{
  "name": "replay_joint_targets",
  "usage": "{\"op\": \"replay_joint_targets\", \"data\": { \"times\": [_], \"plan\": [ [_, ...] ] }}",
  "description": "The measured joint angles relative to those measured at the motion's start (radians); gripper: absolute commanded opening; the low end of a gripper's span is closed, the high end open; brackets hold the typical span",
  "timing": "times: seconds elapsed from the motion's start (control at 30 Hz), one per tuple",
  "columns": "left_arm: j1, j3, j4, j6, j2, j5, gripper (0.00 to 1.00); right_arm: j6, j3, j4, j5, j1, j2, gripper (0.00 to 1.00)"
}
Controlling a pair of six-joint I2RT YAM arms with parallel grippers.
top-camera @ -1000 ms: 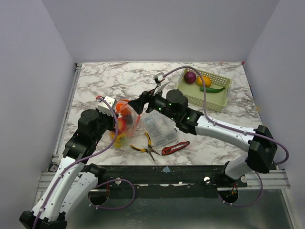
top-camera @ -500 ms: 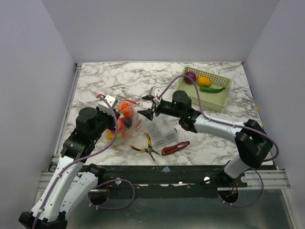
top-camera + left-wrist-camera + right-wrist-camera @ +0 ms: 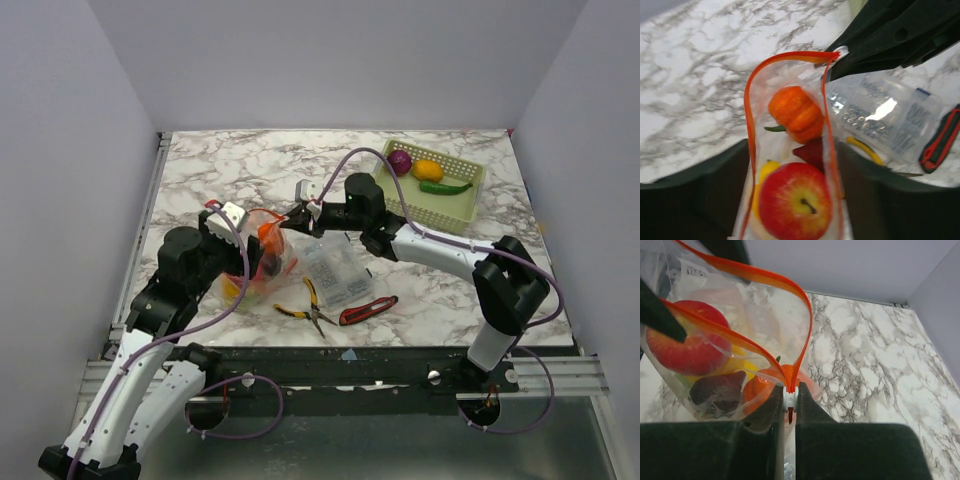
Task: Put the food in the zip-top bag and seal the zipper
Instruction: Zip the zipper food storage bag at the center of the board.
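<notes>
Right gripper (image 3: 789, 407) pinched on zipper (image 3: 756, 276) end; left gripper (image 3: 792, 150) opening around zip-top bag (image 3: 790, 67), food (image 3: 795, 205) inside. Compartment box (image 3: 338, 272) just beside bag; pliers (image 3: 312, 308), red-handled tool (image 3: 368, 310) near; basket (image 3: 455, 207) well apart.

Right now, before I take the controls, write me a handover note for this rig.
Left gripper: opening around the near end of the zip-top bag, a finger on each side.
Right gripper: shut on the zipper at its white end tab.
Done: apple, pumpkin, dark red piece and yellow piece are in the bag.
To do: the mouth gapes open; purple onion, yellow fruit and green pepper lie in the basket. Likely leave them and seal.
</notes>
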Motion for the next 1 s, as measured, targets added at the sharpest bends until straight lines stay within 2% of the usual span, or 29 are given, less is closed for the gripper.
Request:
{"op": "replay_joint_targets", "data": {
  "times": [0.17, 0.27, 0.37, 0.47, 0.53, 0.57, 0.7, 0.8, 0.9, 0.93, 1.0],
  "plan": [
    [-0.001, 0.132, -0.055, 0.008, 0.084, -0.019, 0.98, -0.051, 0.075, -0.189, -0.063, -0.002, -0.009, 0.0],
    [-0.024, 0.248, -0.047, 0.07, 0.188, -0.002, 0.99, -0.073, 0.101, -0.273, -0.105, -0.002, -0.014, 0.0],
    [-0.056, 0.274, -0.02, 0.15, 0.261, 0.02, 0.98, -0.088, 0.14, -0.359, -0.134, -0.002, -0.014, 0.0],
    [-0.066, 0.259, -0.023, 0.209, 0.311, 0.073, 0.93, -0.098, 0.187, -0.43, -0.145, -0.002, -0.014, 0.0],
    [-0.068, 0.249, -0.032, 0.237, 0.333, 0.127, 0.83, -0.1, 0.208, -0.454, -0.152, -0.002, -0.014, 0.0],
    [-0.068, 0.242, -0.034, 0.246, 0.337, 0.148, 0.73, -0.1, 0.214, -0.46, -0.157, -0.007, -0.013, 0.0],
    [-0.068, 0.215, -0.034, 0.261, 0.339, 0.166, 0.47, -0.097, 0.223, -0.488, -0.18, -0.016, -0.013, 0.0],
    [-0.068, 0.198, -0.033, 0.261, 0.335, 0.154, 0.28, -0.092, 0.223, -0.499, -0.191, -0.025, -0.013, 0.06],
    [-0.068, 0.181, -0.031, 0.251, 0.315, 0.142, 0.05, -0.054, 0.208, -0.464, -0.198, -0.035, -0.013, 0.32],
    [-0.068, 0.181, -0.034, 0.241, 0.311, 0.134, 0.01, -0.037, 0.198, -0.444, -0.199, -0.039, -0.013, 0.38],
    [-0.068, 0.181, -0.045, 0.225, 0.309, 0.12, 0.0, 0.001, 0.175, -0.389, -0.196, -0.046, -0.013, 0.47]
  ]
}}
